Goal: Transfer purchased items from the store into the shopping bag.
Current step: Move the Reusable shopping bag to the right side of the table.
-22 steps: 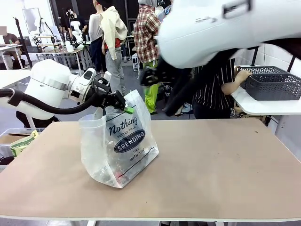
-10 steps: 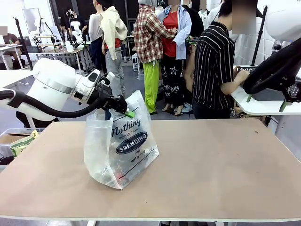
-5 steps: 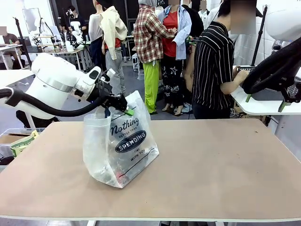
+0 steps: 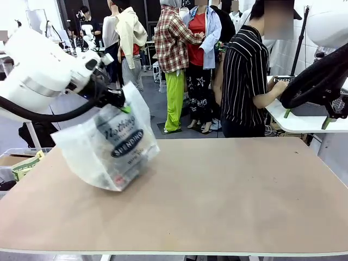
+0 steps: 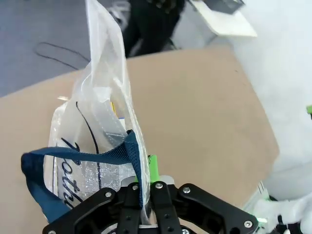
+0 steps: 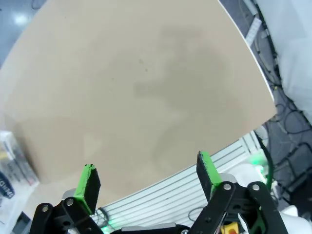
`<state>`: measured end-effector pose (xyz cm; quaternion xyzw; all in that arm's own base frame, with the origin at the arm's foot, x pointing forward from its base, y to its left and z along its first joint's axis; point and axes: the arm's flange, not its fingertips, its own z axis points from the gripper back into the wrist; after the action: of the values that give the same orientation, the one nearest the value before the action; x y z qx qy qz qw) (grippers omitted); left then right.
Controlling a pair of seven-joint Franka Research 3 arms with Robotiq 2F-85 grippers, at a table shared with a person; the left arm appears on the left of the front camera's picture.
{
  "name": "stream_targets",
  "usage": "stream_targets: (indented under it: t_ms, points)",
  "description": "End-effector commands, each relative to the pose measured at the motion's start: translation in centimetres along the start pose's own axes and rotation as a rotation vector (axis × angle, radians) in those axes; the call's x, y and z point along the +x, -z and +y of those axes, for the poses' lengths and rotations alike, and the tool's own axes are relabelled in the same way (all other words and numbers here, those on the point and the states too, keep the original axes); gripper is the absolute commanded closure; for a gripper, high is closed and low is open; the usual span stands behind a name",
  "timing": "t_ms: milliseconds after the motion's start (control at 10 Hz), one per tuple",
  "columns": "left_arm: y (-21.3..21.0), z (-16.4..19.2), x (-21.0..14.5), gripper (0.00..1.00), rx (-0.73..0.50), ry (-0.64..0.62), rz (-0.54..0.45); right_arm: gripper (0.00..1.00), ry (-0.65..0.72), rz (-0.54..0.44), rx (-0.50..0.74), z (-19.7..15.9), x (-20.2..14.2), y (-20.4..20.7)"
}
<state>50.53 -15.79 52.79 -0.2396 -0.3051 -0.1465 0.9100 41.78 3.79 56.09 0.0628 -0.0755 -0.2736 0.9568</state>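
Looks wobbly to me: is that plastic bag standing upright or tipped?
Tipped: the shopping bag leans left, its print slanted, held at its top by the left hand.

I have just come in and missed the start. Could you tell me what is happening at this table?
The left gripper is shut on the top edge of the shopping bag, beside its blue handle, and holds the bag tilted over the table on the robot's left side. Packaged items show dimly inside. The right gripper is open and holds nothing. A person in a striped shirt stands at a side table by a grey basket.
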Motion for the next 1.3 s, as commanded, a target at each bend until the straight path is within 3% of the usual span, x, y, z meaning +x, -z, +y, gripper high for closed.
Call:
stream_targets:
  t_ms: [0, 200, 500, 900, 1000, 1200]
  points:
    - [-4.0, 1.4, 1.1, 1.0, 0.161, -0.081, -0.05, 0.0, -0.006, -0.001, -0.015, -0.1, 0.0, 0.0]
    - [-7.8, 5.5, 1.9, 1.0, 0.336, -0.204, -0.076, 0.0, -0.006, -0.001, -0.015, -0.1, 0.0, 0.0]
    - [-11.7, 10.5, 0.1, 1.0, 0.465, -0.275, -0.004, 0.0, -0.006, -0.001, -0.015, -0.1, 0.0, 0.0]
    - [-11.0, 13.9, -1.8, 1.0, 0.494, -0.355, 0.057, 0.0, -0.006, -0.001, -0.015, -0.1, 0.0, 0.0]
    - [-10.7, 14.5, -1.9, 0.93, 0.5, -0.37, 0.064, 0.0, -0.006, -0.001, -0.015, -0.1, 0.0, 0.0]
    - [-10.3, 14.2, -1.8, 0.53, 0.51, -0.362, 0.072, 0.0, -0.006, -0.001, -0.015, -0.1, 0.0, 0.0]
